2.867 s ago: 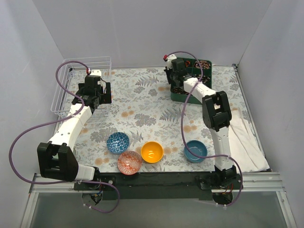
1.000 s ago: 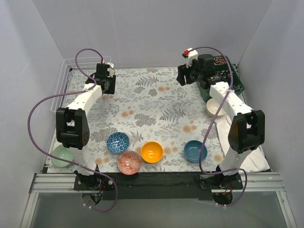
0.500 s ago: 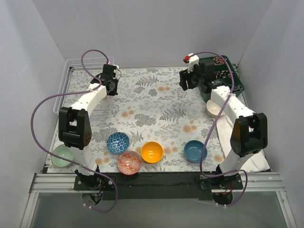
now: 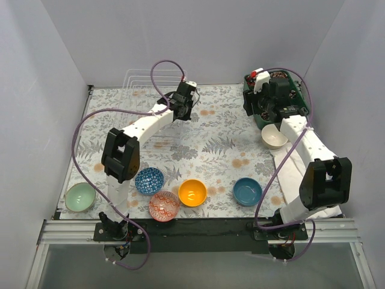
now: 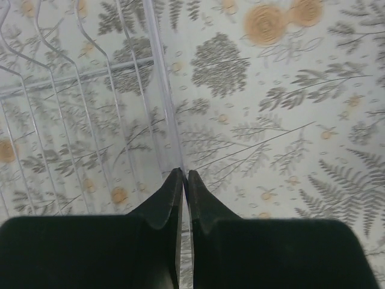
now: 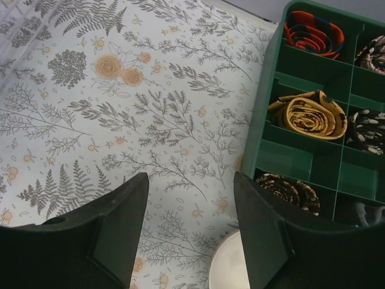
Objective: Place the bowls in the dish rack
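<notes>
The dish rack (image 4: 150, 81), a clear wire basket, stands at the back of the table, left of centre. My left gripper (image 4: 183, 111) is shut on its right rim wire; the wire of the dish rack (image 5: 157, 90) runs in between the closed fingertips (image 5: 174, 180). Four bowls sit near the front edge: blue-patterned (image 4: 149, 180), red-and-white (image 4: 164, 206), orange-yellow (image 4: 192, 192) and plain blue (image 4: 247, 191). A mint bowl (image 4: 80, 197) lies at the front left. The cream bowl (image 4: 274, 136) sits at the right, just below my open, empty right gripper (image 6: 189, 180).
A dark green compartmented tray (image 4: 260, 120) with rolled items stands at the back right, its wall (image 6: 264, 120) beside my right fingers. A white cloth (image 4: 313, 180) lies along the right edge. Purple cables loop over both arms.
My left gripper closed on the rack's rim and pulled the rack from the left wall rightward toward the back centre. The right arm shifted slightly right over the cream bowl.
</notes>
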`<act>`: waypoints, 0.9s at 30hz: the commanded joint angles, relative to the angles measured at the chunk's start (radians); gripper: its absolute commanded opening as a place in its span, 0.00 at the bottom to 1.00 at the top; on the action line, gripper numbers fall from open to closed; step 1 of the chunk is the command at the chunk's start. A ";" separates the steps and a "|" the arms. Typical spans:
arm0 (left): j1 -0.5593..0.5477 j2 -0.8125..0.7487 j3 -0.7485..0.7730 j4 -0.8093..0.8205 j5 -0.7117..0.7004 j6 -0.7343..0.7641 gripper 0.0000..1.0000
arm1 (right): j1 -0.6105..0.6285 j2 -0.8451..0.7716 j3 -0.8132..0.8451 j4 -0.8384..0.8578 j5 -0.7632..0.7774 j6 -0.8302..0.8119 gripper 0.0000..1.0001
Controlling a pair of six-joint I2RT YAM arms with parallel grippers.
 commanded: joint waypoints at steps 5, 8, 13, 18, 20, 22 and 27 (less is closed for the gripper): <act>-0.148 0.072 0.108 0.068 0.141 -0.055 0.53 | -0.018 -0.077 -0.054 0.007 0.002 -0.019 0.66; -0.157 0.055 0.136 0.060 0.175 -0.046 0.74 | -0.021 -0.058 -0.031 0.004 -0.010 -0.002 0.66; -0.157 -0.031 0.217 0.048 0.128 0.015 0.82 | -0.018 -0.017 0.018 -0.001 -0.078 0.085 0.65; -0.126 -0.158 0.221 0.080 0.014 0.161 0.87 | 0.070 0.026 0.060 -0.002 -0.066 0.136 0.69; -0.090 -0.188 0.173 0.085 -0.003 0.202 0.88 | 0.103 0.040 0.071 -0.001 -0.058 0.145 0.71; -0.031 -0.226 0.130 0.089 -0.012 0.209 0.89 | 0.142 0.066 0.094 -0.004 -0.055 0.165 0.73; 0.096 -0.290 -0.035 0.111 -0.029 0.233 0.90 | 0.199 0.126 0.134 -0.016 -0.038 0.257 0.73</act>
